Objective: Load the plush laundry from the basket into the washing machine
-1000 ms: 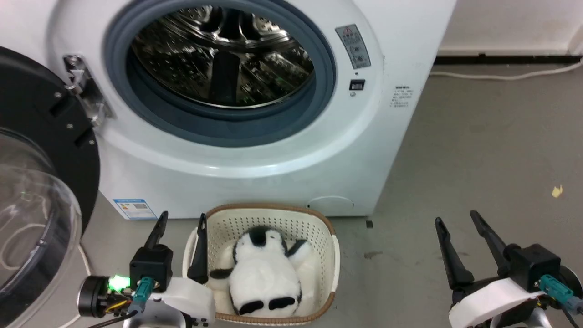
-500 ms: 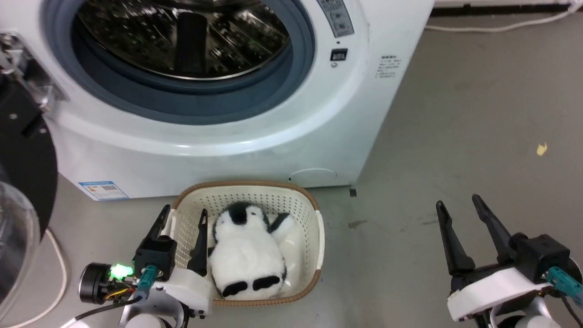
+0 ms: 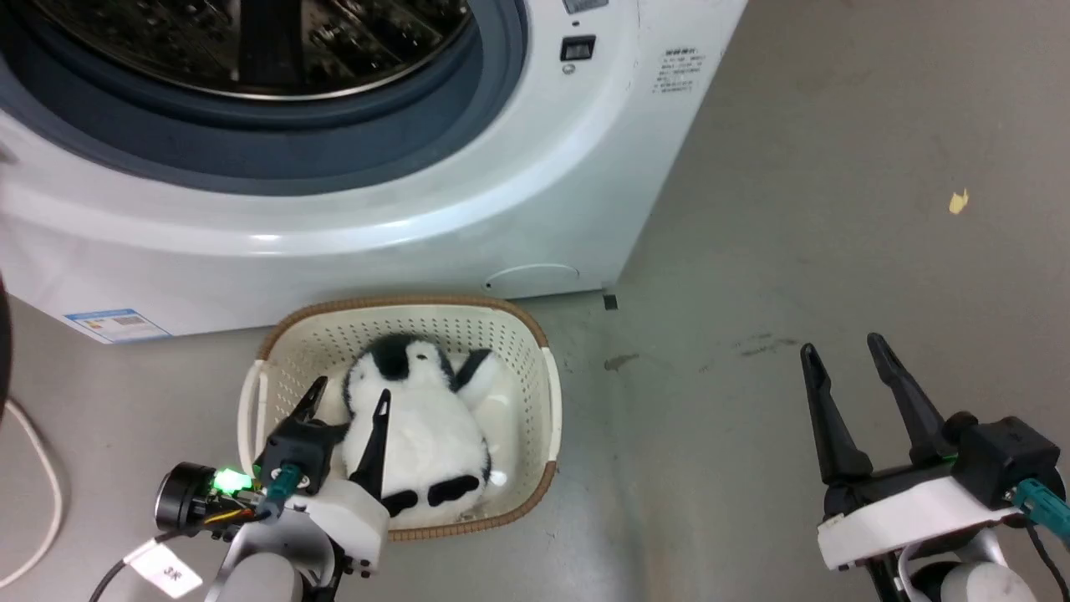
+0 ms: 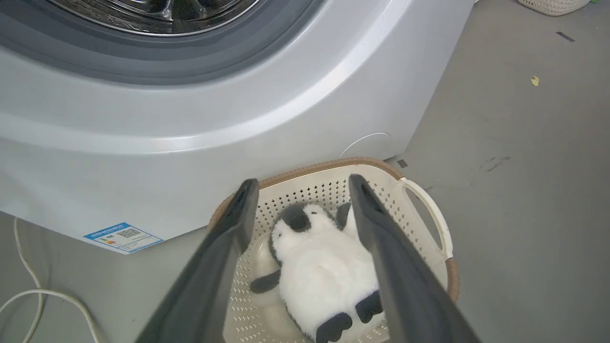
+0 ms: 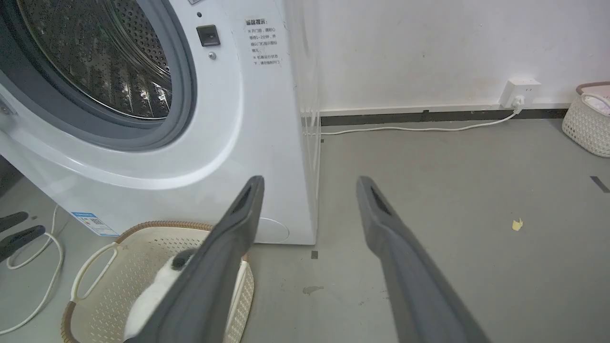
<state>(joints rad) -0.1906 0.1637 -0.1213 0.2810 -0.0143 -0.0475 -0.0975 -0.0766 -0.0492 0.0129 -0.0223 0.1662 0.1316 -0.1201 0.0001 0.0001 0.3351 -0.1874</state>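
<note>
Now: left gripper (image 3: 351, 391) spread over the plush laundry (image 3: 418, 422), nothing gripped

Down on the grey floor (image 3: 794, 209), close against the white front of the washing machine (image 3: 418, 209), the basket (image 3: 401, 299), its brown rim near the round cover (image 3: 532, 273) low on the washer's panel. Inside it, on its back, the plush laundry: black head toward the washer, black feet toward the near rim, one flipper out to the side, the other raised against the perforated wall. Higher up, the door opening with its grey seal (image 3: 334, 146) and shiny drum (image 3: 251, 33).

Over the basket, the left gripper, fingers parted wide and holding nothing. In the left wrist view, the toy's body framed between them. In the head view, one finger between the toy and the basket's left wall, the other across the white belly. Cannot tell whether either tip touches the fur. On that wrist, a green light (image 3: 227, 481), lit.

Well off to the right, above the floor, the right gripper (image 3: 841, 344), fingers likewise parted, empty, pointing away from the robot.

Elsewhere: a yellow scrap (image 3: 958, 201) on the floor beyond the right gripper, a blue label (image 3: 117, 324) at the washer's lower left corner. In the right wrist view, a wall socket (image 5: 522, 88) above the skirting and a cream hamper (image 5: 588, 119) by the wall.
</note>
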